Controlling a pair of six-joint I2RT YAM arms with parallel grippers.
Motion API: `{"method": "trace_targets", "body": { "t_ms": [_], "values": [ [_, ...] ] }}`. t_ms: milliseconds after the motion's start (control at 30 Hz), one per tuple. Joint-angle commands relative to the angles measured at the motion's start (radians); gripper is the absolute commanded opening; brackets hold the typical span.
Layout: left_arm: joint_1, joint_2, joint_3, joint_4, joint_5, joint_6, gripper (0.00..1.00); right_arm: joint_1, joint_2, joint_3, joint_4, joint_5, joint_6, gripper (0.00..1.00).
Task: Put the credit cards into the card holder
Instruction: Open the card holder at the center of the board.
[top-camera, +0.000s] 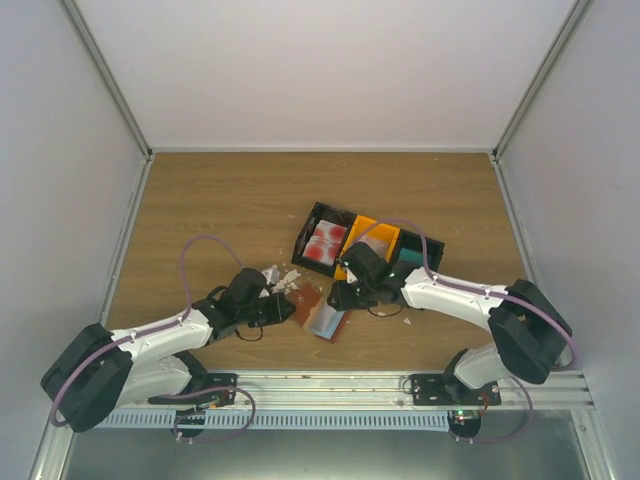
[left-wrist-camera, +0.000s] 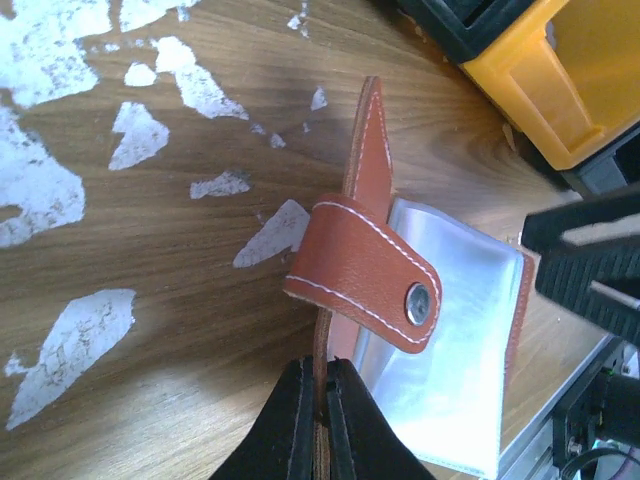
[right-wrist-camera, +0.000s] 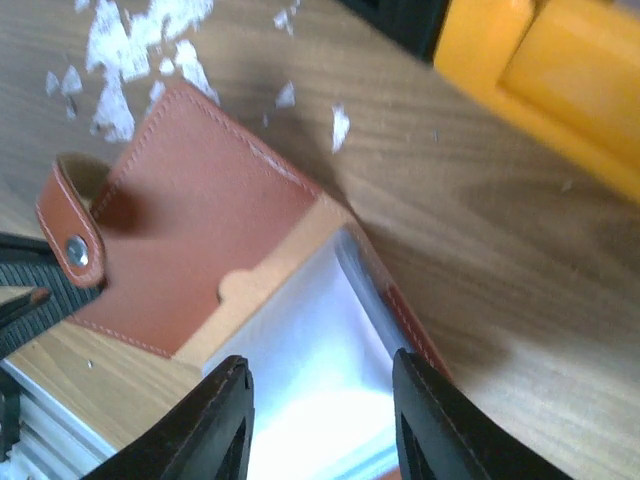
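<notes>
- Right now the card holder (top-camera: 325, 320) lies open on the wooden table (top-camera: 220, 200), near its front edge, between my two claws.
- Its brown leather cover points toward my left side and its pale clear sleeves (left-wrist-camera: 450, 350) fan out toward my right side.
- A leather strap (left-wrist-camera: 365, 275) with a metal snap (left-wrist-camera: 417, 300) folds over the edge of the cover; the snap is not fastened to anything.
- My left claw (left-wrist-camera: 321, 400) is closed, pinching the thin edge of the leather cover between its two fingers.
- My right claw (right-wrist-camera: 320, 380) stands with its fingers apart, one on each side of the sleeve stack. I cannot tell whether either finger touches the plastic.
- The two claws are close together, with only the holder between them.
- White scraps (left-wrist-camera: 65, 340) are scattered over the wood just beside the holder, on the side away from my bases.
- The credit cards (top-camera: 323, 245) that I can make out are white with red blotches and sit in a black tray (top-camera: 310, 228) just behind the holder.
- An orange tray (left-wrist-camera: 545, 90) stands touching that black one on its right, and something teal shows in a further compartment to the right.
- From above I cannot tell whether any card sits in the holder's pockets.
</notes>
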Motion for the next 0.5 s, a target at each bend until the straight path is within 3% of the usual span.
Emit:
{"method": "trace_targets", "body": {
  "t_ms": [0,100,300,467],
  "values": [
    [-0.021,-0.024,-0.053,0.122,-0.059,-0.107,0.0,0.026,-0.033,-0.045,0.01,-0.047,0.072,0.42],
    [-0.033,-0.046,-0.075,0.143,-0.077,-0.14,0.0,0.037,-0.051,-0.07,0.02,-0.064,0.091,0.43],
    [-0.043,-0.093,-0.077,0.124,-0.1,-0.139,0.0,0.041,-0.075,-0.069,0.002,-0.069,0.094,0.34],
    [-0.044,-0.093,-0.084,0.129,-0.1,-0.148,0.0,0.043,-0.072,-0.091,0.029,-0.12,0.101,0.4]
  ]
}}
